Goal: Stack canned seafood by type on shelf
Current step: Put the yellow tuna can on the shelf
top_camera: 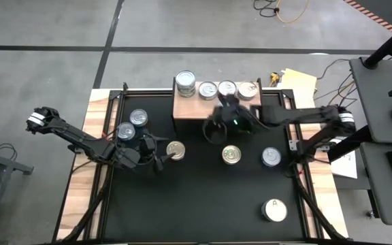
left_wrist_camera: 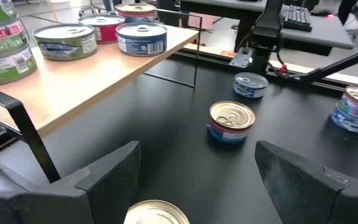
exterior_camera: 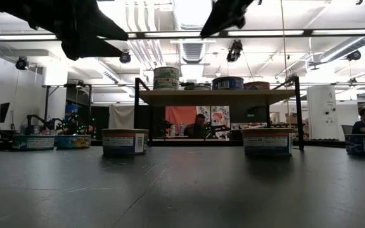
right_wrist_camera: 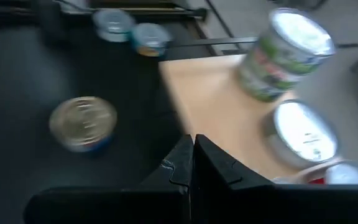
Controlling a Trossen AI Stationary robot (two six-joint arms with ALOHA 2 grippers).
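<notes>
Tins lying on and around the wooden shelf (top_camera: pixel 199 105).

Six tins are sitting upright in a row along the shelf's back edge: a three-high green-labelled stack (top_camera: pixel 185 84) at its left end, then three single silver-topped tins (top_camera: pixel 208 90). In front of the shelf, two gold-topped tins (top_camera: pixel 231 154) are resting upright, two silver ones (top_camera: pixel 139 118) are standing to its left, and a white-topped tin marked "A" (top_camera: pixel 274 210) is lying farthest from it.

shelf (top_camera: pixel 194 107) at table's (top_camera: pixel 182 218) far edge | on it: three-tin stack (top_camera: pixel 185 83) at left end, three single tins (top_camera: pixel 227 88) in a row to its right | on table: two tins (top_camera: pixel 133 124) far left, one (top_camera: pixel 175 150) left of centre, two (top_camera: pixel 250 156) right of centre, one (top_camera: pixel 274 210) near right
</notes>
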